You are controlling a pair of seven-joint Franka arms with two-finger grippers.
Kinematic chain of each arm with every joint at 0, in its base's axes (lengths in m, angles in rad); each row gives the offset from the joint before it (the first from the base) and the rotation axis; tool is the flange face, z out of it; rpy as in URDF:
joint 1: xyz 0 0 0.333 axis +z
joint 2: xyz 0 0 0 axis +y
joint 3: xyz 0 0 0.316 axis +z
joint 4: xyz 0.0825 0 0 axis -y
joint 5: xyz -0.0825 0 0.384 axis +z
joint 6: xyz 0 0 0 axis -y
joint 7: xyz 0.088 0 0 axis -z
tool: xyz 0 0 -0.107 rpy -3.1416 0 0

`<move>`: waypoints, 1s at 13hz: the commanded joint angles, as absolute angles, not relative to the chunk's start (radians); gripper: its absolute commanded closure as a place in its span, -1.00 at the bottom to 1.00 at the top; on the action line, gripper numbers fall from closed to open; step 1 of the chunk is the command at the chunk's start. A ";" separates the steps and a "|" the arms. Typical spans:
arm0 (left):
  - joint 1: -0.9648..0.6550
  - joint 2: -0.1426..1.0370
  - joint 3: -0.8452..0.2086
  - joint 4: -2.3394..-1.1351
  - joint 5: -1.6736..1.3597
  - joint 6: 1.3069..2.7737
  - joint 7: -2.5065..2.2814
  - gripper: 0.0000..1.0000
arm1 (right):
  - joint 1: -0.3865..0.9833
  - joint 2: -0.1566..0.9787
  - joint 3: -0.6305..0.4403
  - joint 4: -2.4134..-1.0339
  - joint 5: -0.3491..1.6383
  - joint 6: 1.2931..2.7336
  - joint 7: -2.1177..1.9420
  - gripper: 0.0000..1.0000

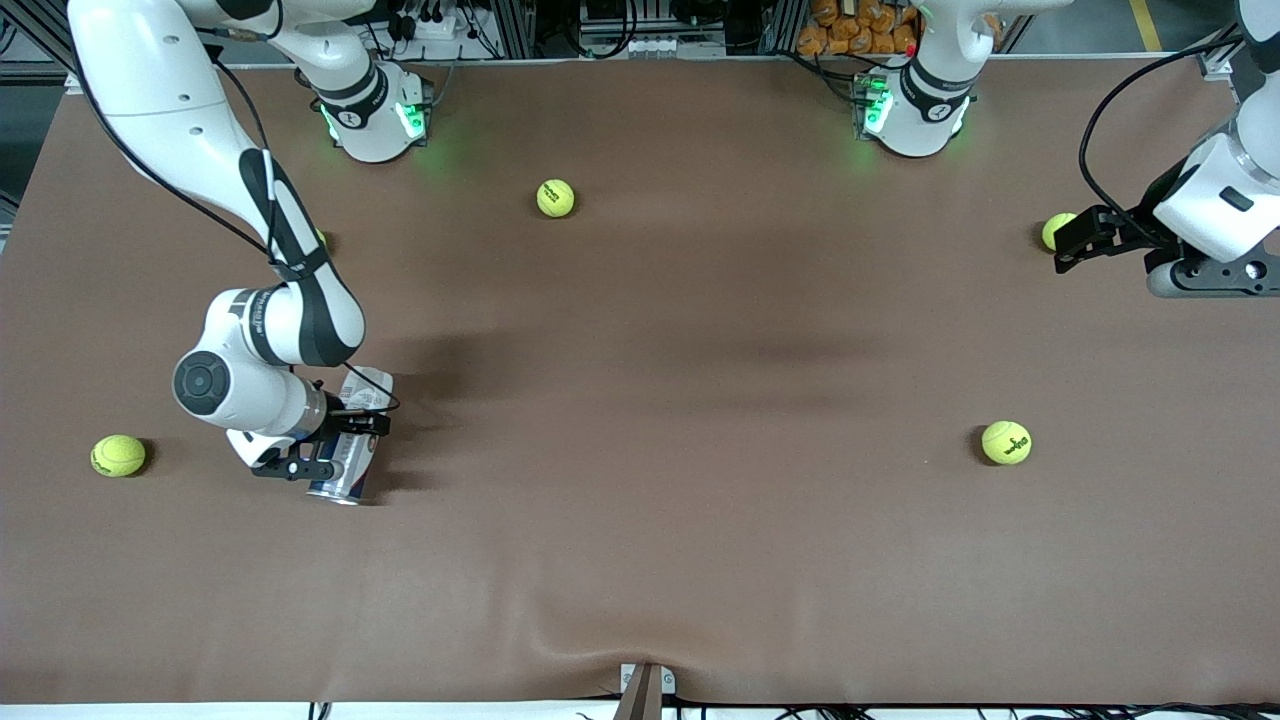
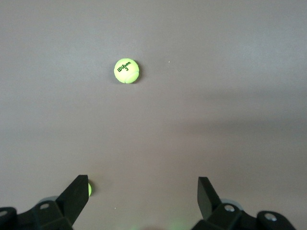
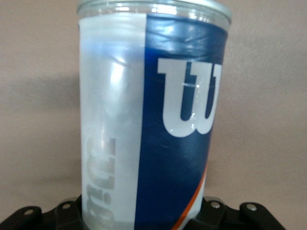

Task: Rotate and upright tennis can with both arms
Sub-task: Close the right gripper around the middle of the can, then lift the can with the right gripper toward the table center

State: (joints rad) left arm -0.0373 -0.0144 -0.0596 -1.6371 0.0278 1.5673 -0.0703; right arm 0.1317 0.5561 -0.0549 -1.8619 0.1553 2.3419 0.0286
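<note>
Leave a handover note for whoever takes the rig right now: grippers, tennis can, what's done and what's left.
Right gripper: down at the tennis can, which sits between its fingers near the right arm's end of the table; it is clamped.
Left gripper: open, empty, waiting over the left arm's end of the table beside a tennis ball.
Done: right arm has reached the can.
Left: rotate and stand it upright with both arms.
</note>
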 commanded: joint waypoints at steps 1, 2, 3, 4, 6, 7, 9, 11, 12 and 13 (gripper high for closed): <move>-0.045 -0.009 -0.054 -1.620 0.045 1.569 -0.057 -1.00 | 0.147 0.480 -0.055 -1.827 0.166 2.231 0.017 -0.42; -0.044 -0.011 -0.054 -1.620 0.044 1.572 -0.057 -1.00 | 0.158 0.471 -0.057 -1.774 0.166 2.148 0.017 -0.43; -0.044 -0.012 -0.054 -1.621 0.044 1.572 -0.057 -1.00 | 0.164 0.471 -0.055 -1.708 0.164 2.061 0.015 -0.43; -0.043 -0.012 -0.054 -1.620 0.044 1.572 -0.057 -1.00 | 0.178 0.472 -0.055 -1.642 0.163 1.983 0.005 -0.43; -0.041 -0.011 -0.054 -1.620 0.043 1.574 -0.057 -1.00 | 0.224 0.477 -0.055 -1.554 0.164 1.936 -0.006 -0.50; -0.041 -0.009 -0.054 -1.620 0.043 1.575 -0.057 -1.00 | 0.265 0.480 -0.054 -1.536 0.166 1.940 -0.005 -0.50; -0.041 -0.011 -0.054 -1.623 0.043 1.574 -0.055 -1.00 | 0.386 0.476 -0.058 -1.494 0.155 1.936 0.009 -0.50; -0.038 -0.011 -0.054 -1.626 0.043 1.574 -0.055 -1.00 | 0.428 0.474 -0.054 -1.467 0.161 1.934 0.006 -0.50; -0.037 -0.011 -0.054 -1.628 0.043 1.574 -0.055 -1.00 | 0.448 0.476 -0.052 -1.450 0.164 1.936 -0.006 -0.50; -0.037 -0.009 -0.054 -1.628 0.043 1.574 -0.055 -1.00 | 0.484 0.476 -0.052 -1.436 0.163 1.937 -0.008 -0.53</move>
